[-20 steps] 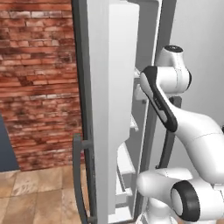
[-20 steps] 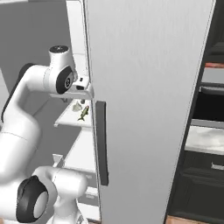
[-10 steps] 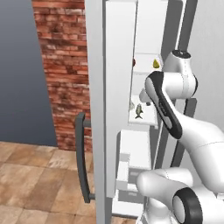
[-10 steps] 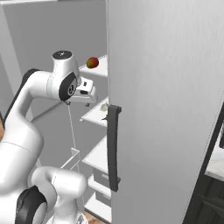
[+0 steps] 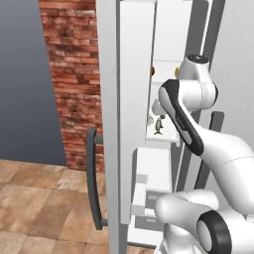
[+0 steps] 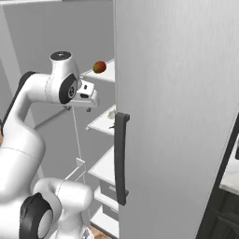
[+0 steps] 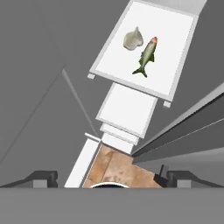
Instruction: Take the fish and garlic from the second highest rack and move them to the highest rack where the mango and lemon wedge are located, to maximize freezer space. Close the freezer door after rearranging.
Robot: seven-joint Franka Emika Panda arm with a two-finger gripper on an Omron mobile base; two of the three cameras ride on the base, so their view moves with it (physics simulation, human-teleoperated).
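With its gripper (image 7: 105, 178) spread wide and holding nothing, the white arm looks down on the plain flat white second highest rack (image 7: 175, 57), where the slim green-grey fish (image 7: 146, 57) lies lengthwise front to back just beside the small whitish-grey garlic bulb (image 7: 132, 39), both ahead of the gripper.

You see matt, smooth white shelving on the second highest rack (image 7: 173, 48), where a glossy-scaled green fish (image 7: 146, 56) lies just beside the dull, papery garlic (image 7: 133, 39), and rough red brick wall (image 5: 74, 79) left of the freezer door (image 5: 119, 124).
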